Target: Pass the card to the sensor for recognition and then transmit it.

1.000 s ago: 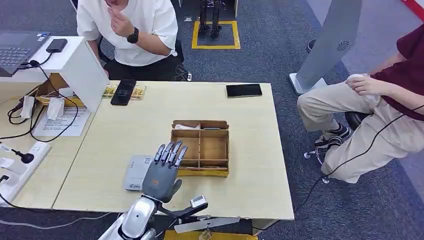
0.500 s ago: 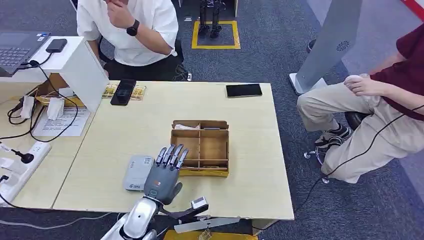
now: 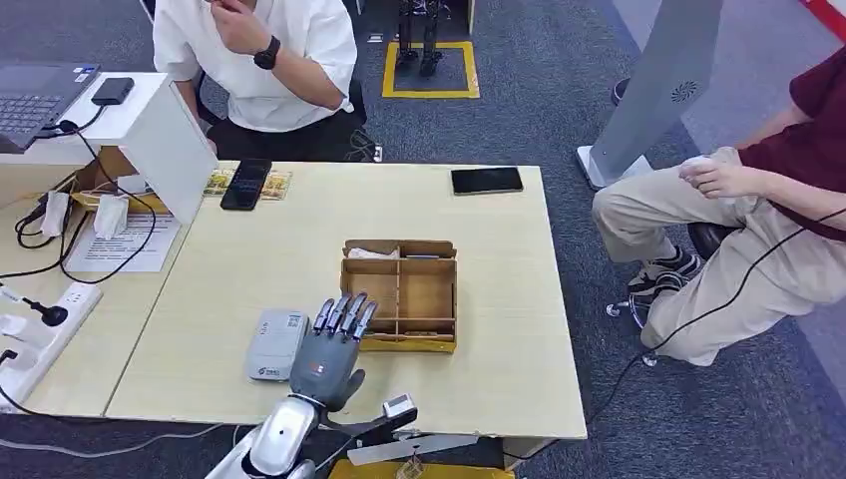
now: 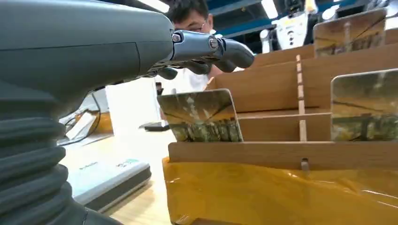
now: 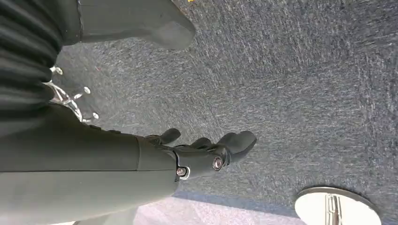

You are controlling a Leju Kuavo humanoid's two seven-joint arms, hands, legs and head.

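Hovering left hand (image 3: 326,361), fingers apart, empty, over pale wooden table (image 3: 499,299); blue-grey carpet (image 3: 559,90) around.

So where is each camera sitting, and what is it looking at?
Head view: high on the robot, looking down at the table; its left hand reaches toward the wooden box, beside the card reader.
Left wrist view: behind the left hand, low over the table, facing the wooden box with cards standing in it.
Right wrist view: on the hanging right arm, looking down at carpet; the right hand holds nothing.
Head and left wrist views share the box, reader and left hand.
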